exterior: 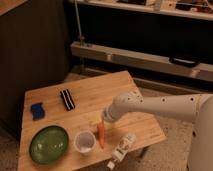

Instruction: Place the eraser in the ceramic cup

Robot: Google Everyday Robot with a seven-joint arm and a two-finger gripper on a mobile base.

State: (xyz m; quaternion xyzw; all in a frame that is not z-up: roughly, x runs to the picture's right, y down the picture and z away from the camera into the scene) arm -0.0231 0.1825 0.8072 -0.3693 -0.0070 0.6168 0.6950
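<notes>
The eraser [67, 99], a flat black block with pale stripes, lies on the far left part of the wooden table [95, 97]. The ceramic cup [85, 142], small, white and upright, stands near the table's front edge. My gripper [106, 118] hangs at the end of the white arm that reaches in from the right. It is over the middle of the table, to the right of the eraser and above and right of the cup. It is open and holds nothing.
An orange carrot [101, 134] lies just below the gripper, next to the cup. A round green plate [48, 145] sits front left and a blue block [37, 110] left of the eraser. A white bottle [122, 148] lies at the front right edge.
</notes>
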